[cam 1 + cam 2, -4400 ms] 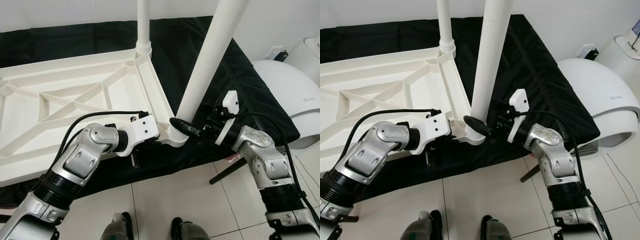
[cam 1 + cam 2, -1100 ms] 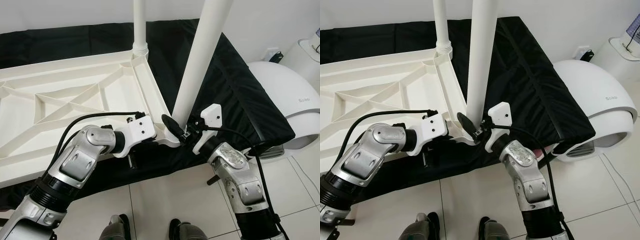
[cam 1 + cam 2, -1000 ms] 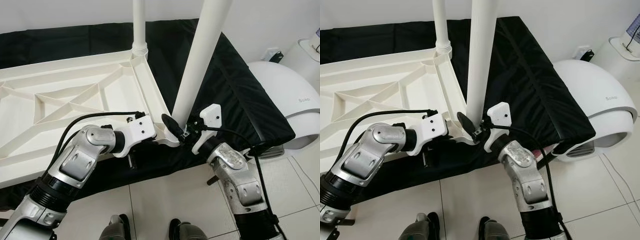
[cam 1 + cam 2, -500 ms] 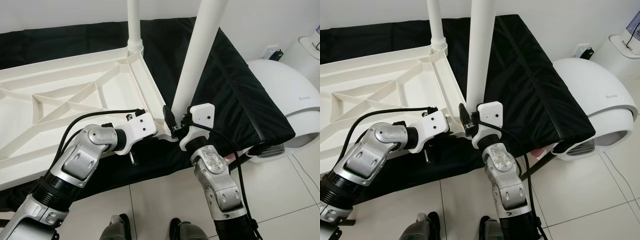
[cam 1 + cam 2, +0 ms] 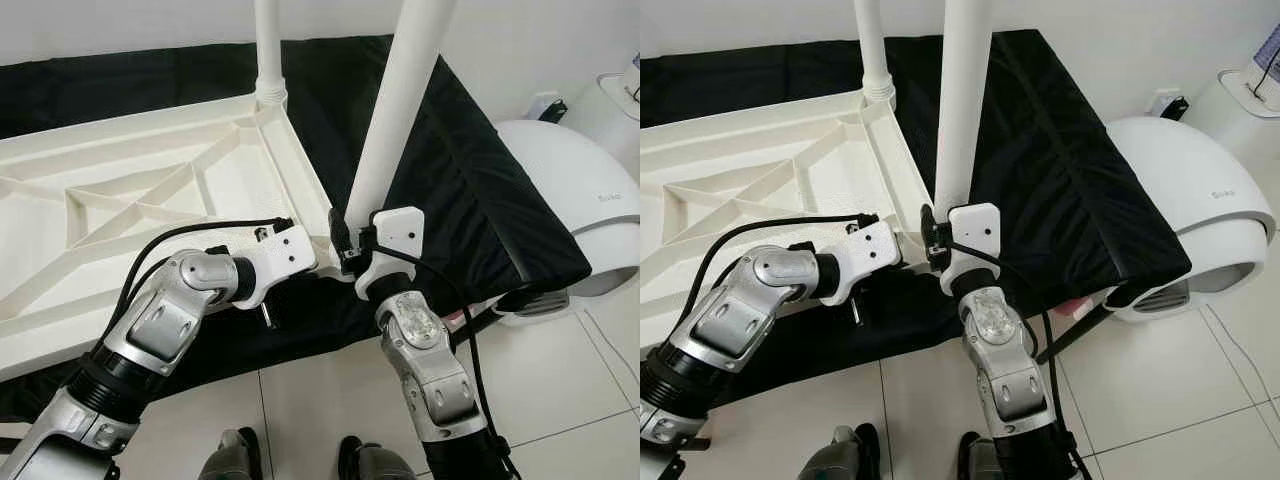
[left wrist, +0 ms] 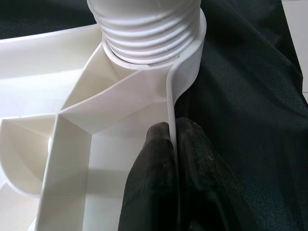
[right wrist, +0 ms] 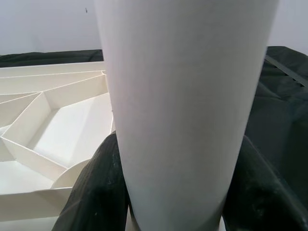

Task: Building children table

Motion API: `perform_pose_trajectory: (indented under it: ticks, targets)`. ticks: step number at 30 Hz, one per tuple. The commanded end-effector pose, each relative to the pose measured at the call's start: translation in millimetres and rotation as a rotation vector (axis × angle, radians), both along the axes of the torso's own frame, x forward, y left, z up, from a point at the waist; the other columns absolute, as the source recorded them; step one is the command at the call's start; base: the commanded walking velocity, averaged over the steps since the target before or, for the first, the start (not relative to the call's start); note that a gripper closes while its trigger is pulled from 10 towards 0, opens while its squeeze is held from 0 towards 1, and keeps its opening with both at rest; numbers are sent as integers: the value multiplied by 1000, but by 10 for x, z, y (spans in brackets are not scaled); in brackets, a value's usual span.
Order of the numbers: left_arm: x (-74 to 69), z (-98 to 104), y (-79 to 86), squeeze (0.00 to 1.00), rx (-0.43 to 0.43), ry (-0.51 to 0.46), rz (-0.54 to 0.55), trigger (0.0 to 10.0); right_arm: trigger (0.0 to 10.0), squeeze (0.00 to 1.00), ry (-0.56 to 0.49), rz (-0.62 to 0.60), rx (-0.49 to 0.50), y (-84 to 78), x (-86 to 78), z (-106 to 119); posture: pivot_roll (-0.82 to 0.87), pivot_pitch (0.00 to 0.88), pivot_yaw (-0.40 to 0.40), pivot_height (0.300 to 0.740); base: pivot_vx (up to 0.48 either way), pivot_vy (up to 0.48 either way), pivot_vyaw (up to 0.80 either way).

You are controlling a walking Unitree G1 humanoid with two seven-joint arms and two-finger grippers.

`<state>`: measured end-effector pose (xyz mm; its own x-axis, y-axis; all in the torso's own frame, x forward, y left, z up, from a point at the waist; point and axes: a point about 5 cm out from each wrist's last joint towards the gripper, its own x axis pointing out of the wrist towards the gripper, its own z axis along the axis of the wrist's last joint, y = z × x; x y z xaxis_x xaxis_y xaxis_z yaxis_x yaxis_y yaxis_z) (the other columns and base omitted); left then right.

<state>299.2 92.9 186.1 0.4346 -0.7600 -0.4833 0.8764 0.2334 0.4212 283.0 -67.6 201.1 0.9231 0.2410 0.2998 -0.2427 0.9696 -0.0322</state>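
A: Risk here? The near leg looks only part-threaded: several ridges sit proud of the corner socket. If the right gripper twists while the leg tips, it could cross-thread or lever the tabletop off the black cloth.

B: And if the left gripper slips off the rim, the top would probably spin with the leg.

A: Positions. Tabletop lies underside up on the cloth, far leg standing in its own corner.

B: Left fingers are pinched together on the thin rim wall just below the socket. Right fingers straddle the near leg's base, clamped either side.
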Motion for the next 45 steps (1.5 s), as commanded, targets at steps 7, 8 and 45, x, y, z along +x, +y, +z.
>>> perform_pose_trajectory:
  ticks: [7, 8, 45]
  targets:
    - [-47, -217, 45, 0, 44, 77, 10, 10000, 10000, 1000, 76, -141, 71, -169, 53, -114, -22, 194, -25, 740, 0, 0, 0]
    - [-47, -217, 45, 0, 44, 77, 10, 10000, 10000, 1000, 76, -141, 71, -169, 53, -114, -22, 194, -25, 740, 0, 0, 0]
    - [-35, -200, 83, 0, 45, 73, 28, 10000, 10000, 0, 85, 766, -236, -689, 287, 56, -11, 210, -22, 740, 0, 0, 0]
